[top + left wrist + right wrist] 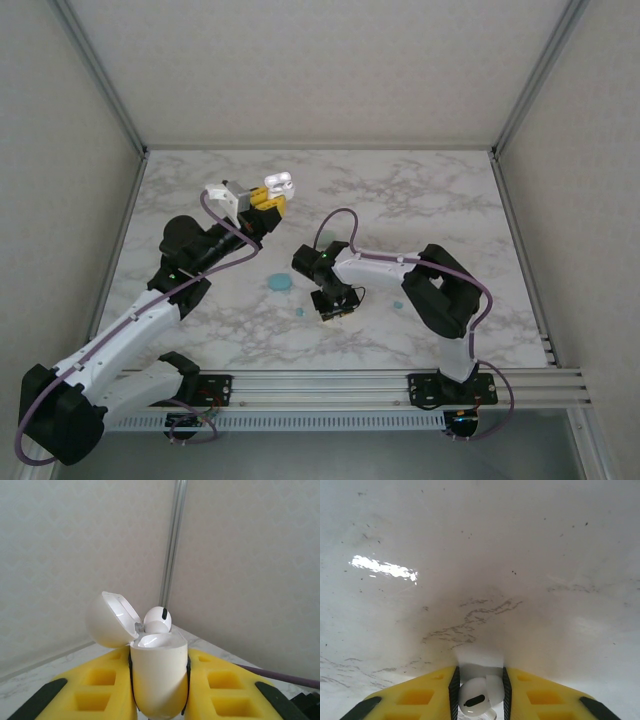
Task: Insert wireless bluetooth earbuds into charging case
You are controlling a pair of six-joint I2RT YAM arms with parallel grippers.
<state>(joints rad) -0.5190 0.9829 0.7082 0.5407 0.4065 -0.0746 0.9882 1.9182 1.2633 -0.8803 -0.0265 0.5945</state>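
While snug, jaws around case [159, 680], earbud [475, 697]

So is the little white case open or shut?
Open. In the left wrist view the charging case has its lid flipped back to the left, and one white earbud sits in the top.

Robotics laboratory test cell. A marble-patterned worktop [420, 190] is enclosed by pale panel walls [330, 60] on aluminium frame posts [97, 70]. A cabled left arm [130, 325] and right arm [380, 265] are bolted to a slotted rail [330, 385] at its near edge.
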